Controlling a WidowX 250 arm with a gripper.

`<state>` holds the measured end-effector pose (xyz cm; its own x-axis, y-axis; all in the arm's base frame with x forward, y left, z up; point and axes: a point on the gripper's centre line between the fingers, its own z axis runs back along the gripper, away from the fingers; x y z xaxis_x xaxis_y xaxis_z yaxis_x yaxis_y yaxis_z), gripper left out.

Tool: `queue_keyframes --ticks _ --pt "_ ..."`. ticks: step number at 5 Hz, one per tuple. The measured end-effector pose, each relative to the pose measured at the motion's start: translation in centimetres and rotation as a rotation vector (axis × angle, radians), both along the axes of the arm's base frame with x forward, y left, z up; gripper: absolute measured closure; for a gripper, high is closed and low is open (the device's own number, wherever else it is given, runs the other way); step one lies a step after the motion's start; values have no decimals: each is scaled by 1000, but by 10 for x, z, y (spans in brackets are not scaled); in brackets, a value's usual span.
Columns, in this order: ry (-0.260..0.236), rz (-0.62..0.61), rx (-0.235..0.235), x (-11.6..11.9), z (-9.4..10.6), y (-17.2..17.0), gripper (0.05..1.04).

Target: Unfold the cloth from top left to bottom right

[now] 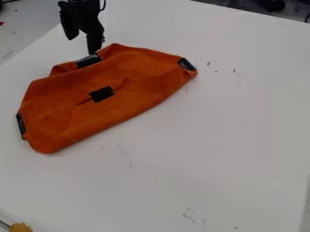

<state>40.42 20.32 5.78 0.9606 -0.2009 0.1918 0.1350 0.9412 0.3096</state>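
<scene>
The black gripper hangs at the upper left, over the cloth's top edge. It is open, its two fingers apart, and the lower fingertip is right by a black patch on that edge; whether they touch I cannot tell. The orange cloth lies folded on the table at the left, its long folded edge running from lower left to upper right. Other black patches are at its middle, its right corner and its left edge.
The white table extends right of and below the cloth, with a few small dark marks. A yellow-orange object is at the bottom left corner. Dark items are beyond the table's far edge at the top right.
</scene>
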Motion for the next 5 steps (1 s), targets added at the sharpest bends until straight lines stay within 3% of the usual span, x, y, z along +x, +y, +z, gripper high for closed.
queue_keyframes --ticks 1,2,3,4,5 --pt "43 2 -19 -4 -19 -2 84" --pt "41 0 -1 -5 -17 1 84" --pt "44 15 14 -10 -9 1 84" --pt "35 52 25 -24 14 -8 84" --pt "11 109 -50 -47 18 -42 84"
